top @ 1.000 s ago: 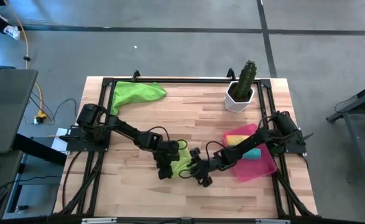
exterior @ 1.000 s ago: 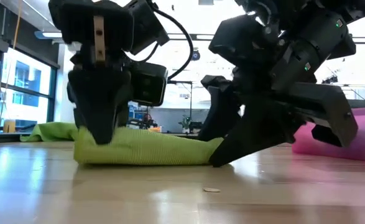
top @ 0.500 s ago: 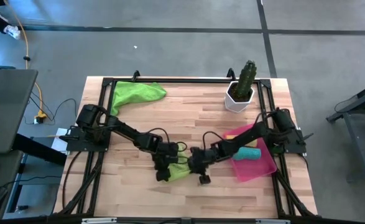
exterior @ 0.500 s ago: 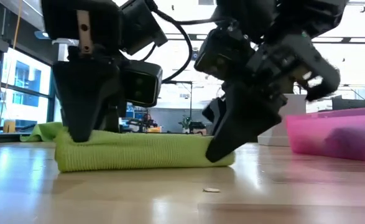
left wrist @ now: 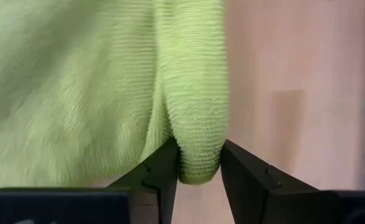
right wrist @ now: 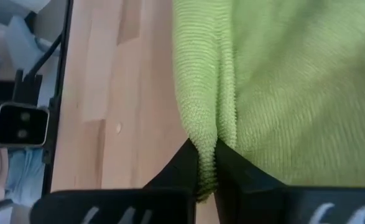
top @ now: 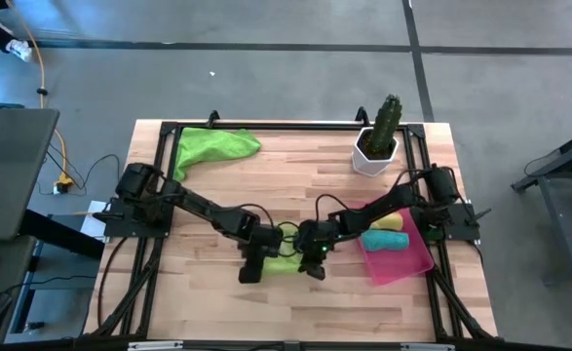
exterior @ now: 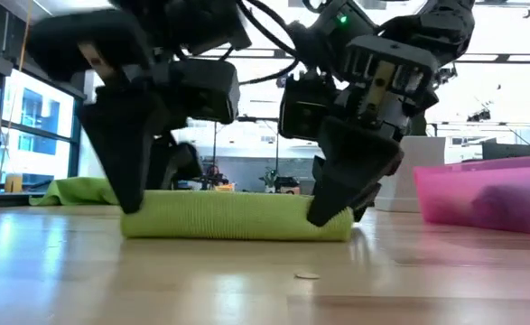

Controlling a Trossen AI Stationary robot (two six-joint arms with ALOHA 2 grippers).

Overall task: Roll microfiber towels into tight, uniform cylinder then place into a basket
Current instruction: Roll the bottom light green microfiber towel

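Working from the left edge of the tabletop (top: 208, 302): a loose lime towel (top: 215, 146) lies crumpled at the far left corner, well apart from the action. Your left gripper (top: 251, 268) sits near the front edge, just left of centre, at the left end of the rolled lime towel (exterior: 237, 215). In the left wrist view its fingers (left wrist: 163, 171) stand partly apart, straddling the rolled edge of the cloth and touching it on both sides without squeezing hard.

The roll lies flat on the tabletop with its long axis running left to right, parallel to the front edge, so each gripper has one end of it. Your right gripper (top: 312, 261) is at the right end; its fingers (right wrist: 191, 165) are closed on a fold of the cloth there. That makes the right arm the one with the real hold, and the nearer one to the basket (top: 417, 263), which sits by the right edge with the yellow towel (top: 391, 223) and the teal towel (top: 387, 240) already inside. The cactus pot (top: 376, 146) stands at the far right.

Compared with a second ago, the left fingers have eased from a tight pinch to this looser stance, the right fingers have gone from wide apart to clamped, and the roll looks more even.
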